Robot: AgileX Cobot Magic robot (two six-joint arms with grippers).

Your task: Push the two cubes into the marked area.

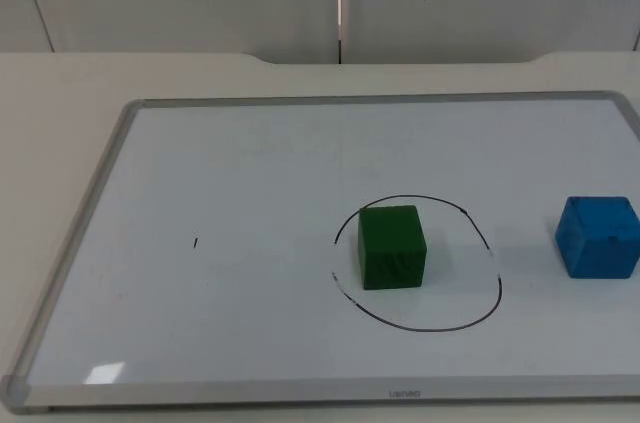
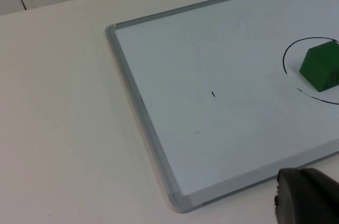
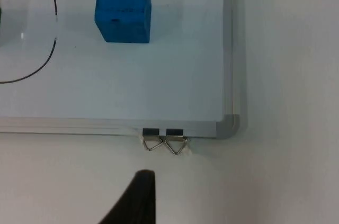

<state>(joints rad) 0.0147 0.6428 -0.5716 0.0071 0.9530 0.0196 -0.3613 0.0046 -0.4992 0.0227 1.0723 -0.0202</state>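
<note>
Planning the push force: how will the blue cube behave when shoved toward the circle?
The blue cube sits flat on the glossy whiteboard, so it probably slides rather than rolls. Pushed off-centre, it may twist.

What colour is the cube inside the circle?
Green. The cube inside the black circle shows best in the top view.

Two binder clips (image 3: 164,143) (metal) on whiteboard's edge.

Top cam faces whiteboard (image 1: 250,193) from above; wrist cams near its corners.
</note>
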